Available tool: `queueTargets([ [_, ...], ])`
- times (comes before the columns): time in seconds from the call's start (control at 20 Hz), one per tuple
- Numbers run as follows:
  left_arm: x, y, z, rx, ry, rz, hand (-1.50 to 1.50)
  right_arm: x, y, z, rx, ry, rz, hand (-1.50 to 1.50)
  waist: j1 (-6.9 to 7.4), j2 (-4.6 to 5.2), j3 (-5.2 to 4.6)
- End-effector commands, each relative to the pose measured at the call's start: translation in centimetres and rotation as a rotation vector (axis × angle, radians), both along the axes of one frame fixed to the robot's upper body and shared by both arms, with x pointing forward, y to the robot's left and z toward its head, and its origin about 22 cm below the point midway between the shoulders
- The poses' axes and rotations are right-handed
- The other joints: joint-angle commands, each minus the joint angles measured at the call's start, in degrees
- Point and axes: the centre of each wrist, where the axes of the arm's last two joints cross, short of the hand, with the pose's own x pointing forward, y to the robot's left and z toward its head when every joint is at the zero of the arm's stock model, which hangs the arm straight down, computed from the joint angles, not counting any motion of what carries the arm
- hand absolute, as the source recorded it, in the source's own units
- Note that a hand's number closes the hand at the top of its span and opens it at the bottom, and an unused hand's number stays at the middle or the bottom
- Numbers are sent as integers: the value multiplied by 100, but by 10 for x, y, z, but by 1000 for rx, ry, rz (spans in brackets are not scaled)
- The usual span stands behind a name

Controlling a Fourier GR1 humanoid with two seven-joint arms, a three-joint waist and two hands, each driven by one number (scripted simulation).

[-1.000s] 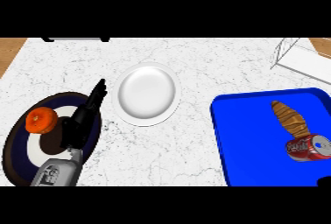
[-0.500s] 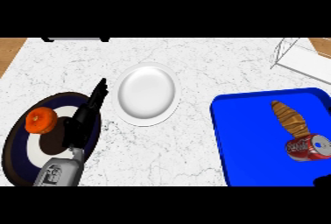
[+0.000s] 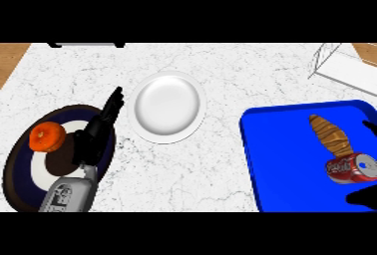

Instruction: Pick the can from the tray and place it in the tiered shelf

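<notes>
A red can lies on its side near the right edge of the blue tray. The white tiered shelf stands at the far right corner, cut off by the view's edge. A black piece of my right hand shows at the lower right, just below the can and apart from it; too little of it shows to read its shape. At the left, my left hand rests open, its fingers straight and pointing away, over the rim of a dark plate.
A brown pastry lies on the tray just beyond the can. A white plate sits mid-counter. The dark, blue-ringed plate at the left holds an orange and has a brown centre.
The black piece of my right hand has crept a little further into view at the lower right. The left hand, can and tray have not moved.
</notes>
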Motion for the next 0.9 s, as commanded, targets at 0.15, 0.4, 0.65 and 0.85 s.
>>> queueTargets([
  [0.15, 1, 10, 12, 17, 3, 7, 0, -9, 0, 1, 19, 20, 23, -150, -11, -5, 0],
  [0.4, 11, 4, -9, -2, 9, -1, 0, 18, 8, -21, 21, 13, 24, -150, -5, 3, 0],
  [0.65, 3, -7, 3, -3, 5, 10, 0, -9, 2, -39, -48, 120, 109, 150, -17, -3, 1],
  [0.85, -6, 10, -4, 9, -9, -10, 0, 8, 5, -35, -102, 63, 147, 150, 12, -1, 0],
])
